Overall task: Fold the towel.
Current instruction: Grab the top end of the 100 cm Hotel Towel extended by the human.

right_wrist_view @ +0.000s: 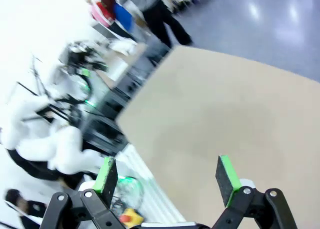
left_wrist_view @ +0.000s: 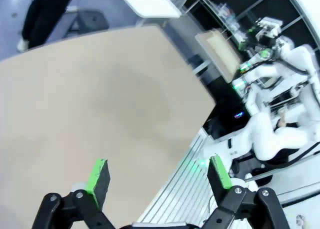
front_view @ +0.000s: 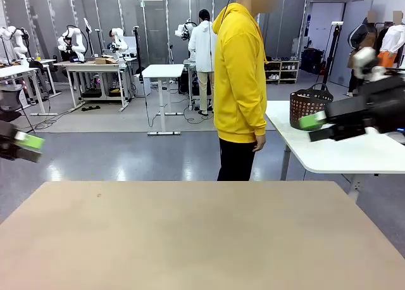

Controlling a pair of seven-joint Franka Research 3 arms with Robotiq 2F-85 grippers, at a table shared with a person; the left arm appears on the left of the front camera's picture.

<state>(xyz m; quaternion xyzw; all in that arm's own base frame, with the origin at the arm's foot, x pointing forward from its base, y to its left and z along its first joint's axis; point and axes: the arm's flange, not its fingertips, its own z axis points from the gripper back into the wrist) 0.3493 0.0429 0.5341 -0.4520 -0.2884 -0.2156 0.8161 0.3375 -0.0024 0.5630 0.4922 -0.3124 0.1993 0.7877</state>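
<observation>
The towel is out of view. The beige tabletop point(front_view: 196, 239) lies bare in front of me. My left gripper point(front_view: 24, 147) hovers at the left edge above the table's near left corner, jaws open with nothing between them. In the left wrist view the left gripper point(left_wrist_view: 159, 171) spreads its green pads wide over the table's edge. My right gripper point(front_view: 315, 128) hangs high at the right, also open and holding nothing. Seen from the right wrist, the right gripper point(right_wrist_view: 166, 171) stands open above the table's side edge.
A person in a yellow hoodie point(front_view: 239, 81) stands side-on just beyond the table's far edge, arms down. A black perforated basket point(front_view: 309, 105) sits on a white table point(front_view: 354, 154) at the back right.
</observation>
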